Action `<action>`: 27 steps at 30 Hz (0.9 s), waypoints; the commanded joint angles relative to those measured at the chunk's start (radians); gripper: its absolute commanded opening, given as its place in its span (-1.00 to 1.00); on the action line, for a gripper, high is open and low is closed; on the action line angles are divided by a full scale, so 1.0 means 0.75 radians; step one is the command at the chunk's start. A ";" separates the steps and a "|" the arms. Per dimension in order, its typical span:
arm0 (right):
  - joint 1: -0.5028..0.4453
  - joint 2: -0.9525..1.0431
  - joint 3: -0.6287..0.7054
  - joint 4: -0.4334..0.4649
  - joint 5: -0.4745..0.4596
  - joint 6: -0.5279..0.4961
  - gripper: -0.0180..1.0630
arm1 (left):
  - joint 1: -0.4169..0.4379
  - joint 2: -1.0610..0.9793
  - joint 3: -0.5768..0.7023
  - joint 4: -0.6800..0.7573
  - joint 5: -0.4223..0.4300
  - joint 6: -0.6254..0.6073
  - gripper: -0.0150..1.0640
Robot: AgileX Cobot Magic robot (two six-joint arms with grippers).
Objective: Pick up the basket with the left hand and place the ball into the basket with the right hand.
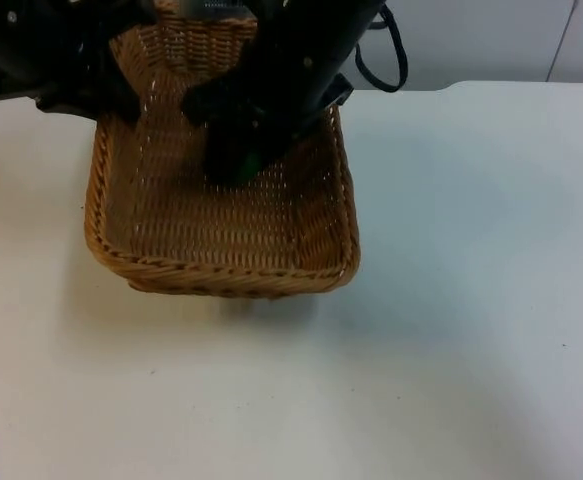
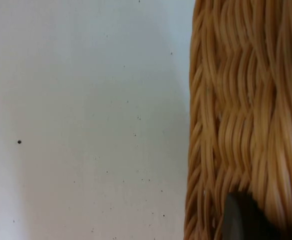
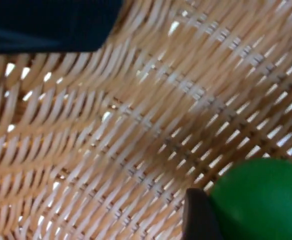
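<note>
Basket is woven wicker, lifted a bit off the white table w/ a shadow under its near edge; its far part is cut off by the two black arms. Left gripper is at the basket's far-left rim; in the left wrist view a black fingertip lies against the wicker wall, so it looks clamped on the rim, but the 2nd finger is hidden. Right gripper hangs inside the basket, above its floor. Ball, green, sits betw. its fingers; one finger touches it, so gripper is closed on the ball. From top, just a green edge peeks under the black gripper. Grey partition wall stands far behind.
</note>
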 commanded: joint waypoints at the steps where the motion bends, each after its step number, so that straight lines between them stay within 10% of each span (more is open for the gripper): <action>1: 0.007 0.000 -0.007 0.009 -0.022 -0.014 -0.97 | 0.005 -0.012 0.000 -0.037 -0.019 -0.005 -0.97; 4: 0.007 0.000 -0.007 0.009 -0.039 -0.014 -0.89 | 0.005 -0.012 0.000 -0.037 -0.019 -0.005 -0.97; 8: 0.007 0.000 -0.007 0.009 -0.085 0.018 0.03 | 0.005 -0.012 0.000 -0.037 -0.015 -0.005 -0.97; 11: 0.007 0.000 -0.007 0.006 -0.119 0.084 0.34 | 0.005 -0.012 0.000 -0.037 0.010 -0.005 -0.97; 27: 0.005 -0.022 -0.039 -0.076 -0.140 0.139 0.32 | 0.005 -0.012 0.000 -0.037 0.080 -0.005 -0.97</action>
